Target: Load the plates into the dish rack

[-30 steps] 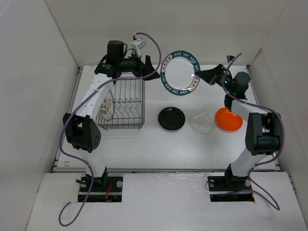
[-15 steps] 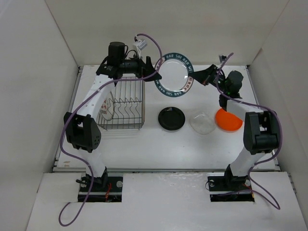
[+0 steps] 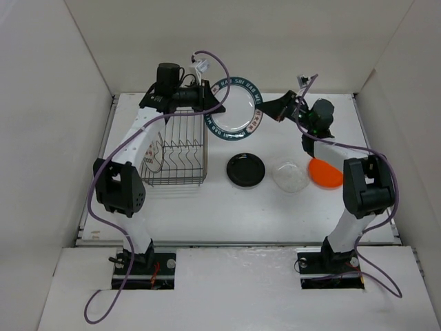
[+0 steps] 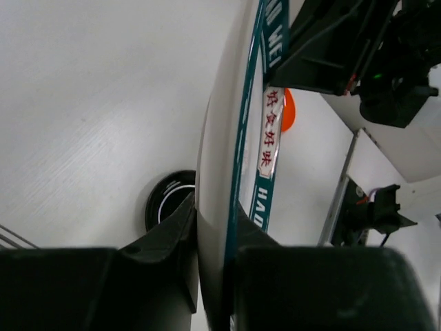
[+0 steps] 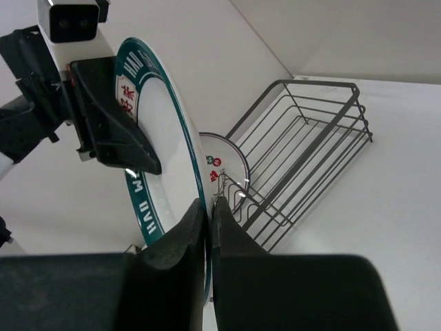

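Plates are lying flat on the table [image 3: 207,207] nearest the arm bases: the black plate [image 3: 246,169], the clear plate [image 3: 290,176] just to its right, and the orange plate [image 3: 324,174], partly covered by the right arm. Farther back on the left, the dish rack [image 3: 172,183] is holding a grey-rimmed plate [image 3: 153,153] on edge at its left end. Farthest back, the green-rimmed plate [image 3: 236,108] is hanging in the air by the rack's far right corner. The left gripper [image 3: 210,105] is pinching its left rim and the right gripper [image 3: 263,114] is pinching its right rim.
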